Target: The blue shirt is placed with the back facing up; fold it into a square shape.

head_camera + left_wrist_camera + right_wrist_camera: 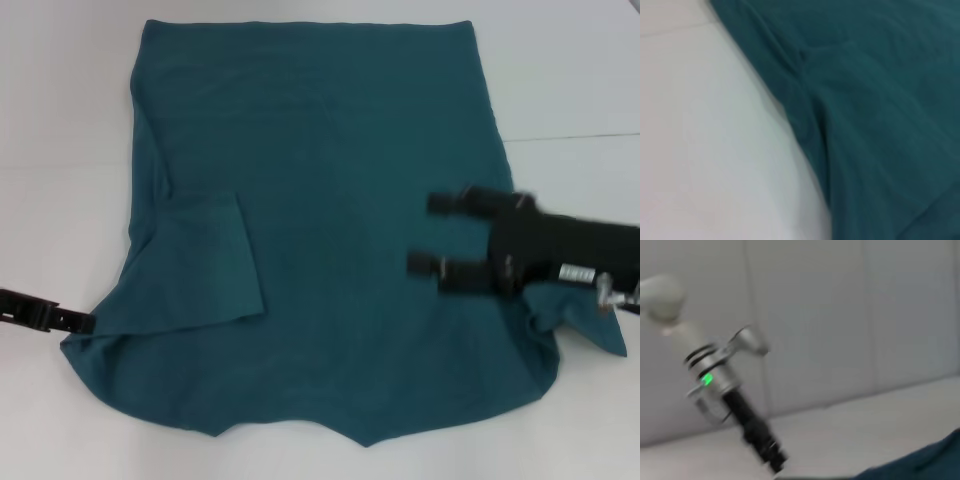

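The blue shirt (330,200) lies spread on the white table (60,150), plain side up. Its left sleeve (205,265) is folded inward over the body. Its right sleeve (585,325) bunches up beneath my right arm. My right gripper (421,234) hovers over the shirt's right side, open, its two fingers pointing toward the shirt's middle with nothing between them. My left gripper (85,322) sits low at the shirt's near-left corner, touching the cloth edge. The left wrist view shows the shirt's edge (880,125) against the table (705,150). In the right wrist view only a corner of the shirt (930,465) appears.
Bare white table (570,70) surrounds the shirt on all sides, with a seam line (580,136) running across at the right. The right wrist view shows my left arm (735,405) farther off, with a green light on it.
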Tool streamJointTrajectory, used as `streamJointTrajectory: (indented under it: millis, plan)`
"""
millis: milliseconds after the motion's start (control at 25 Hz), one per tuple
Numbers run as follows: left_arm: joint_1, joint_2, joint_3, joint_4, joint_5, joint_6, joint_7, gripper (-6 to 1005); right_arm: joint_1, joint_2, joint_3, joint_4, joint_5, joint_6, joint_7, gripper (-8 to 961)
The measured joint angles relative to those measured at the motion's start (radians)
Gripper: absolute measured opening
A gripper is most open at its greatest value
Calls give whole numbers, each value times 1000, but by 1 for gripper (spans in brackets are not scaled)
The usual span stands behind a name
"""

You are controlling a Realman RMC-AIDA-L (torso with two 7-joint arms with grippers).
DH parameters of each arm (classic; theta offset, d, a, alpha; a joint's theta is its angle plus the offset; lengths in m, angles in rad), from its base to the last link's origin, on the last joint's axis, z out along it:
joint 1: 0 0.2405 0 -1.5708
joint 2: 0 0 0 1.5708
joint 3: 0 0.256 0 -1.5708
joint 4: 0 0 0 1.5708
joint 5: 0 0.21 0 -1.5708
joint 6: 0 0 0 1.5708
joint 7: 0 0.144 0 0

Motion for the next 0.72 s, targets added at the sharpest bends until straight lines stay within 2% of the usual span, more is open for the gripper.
streamJointTrajectory:
  millis: [120, 240, 440, 720]
  plan:
    - [-7, 7, 0, -10, 2, 15, 4, 628, 25, -11, -9, -27, -97, -47, 51, 881]
    - [-15, 16, 0, -34, 6, 16, 6, 628, 35, -4, -12, -91, -177, -77, 102, 881]
    - [-24, 22, 8, -69, 9, 5, 7, 627, 35, 27, -21, -188, -271, -79, 147, 881]
    - [-38, 24, 11, -86, 36, -6, 7, 627, 38, 28, -25, -190, -281, -83, 156, 881]
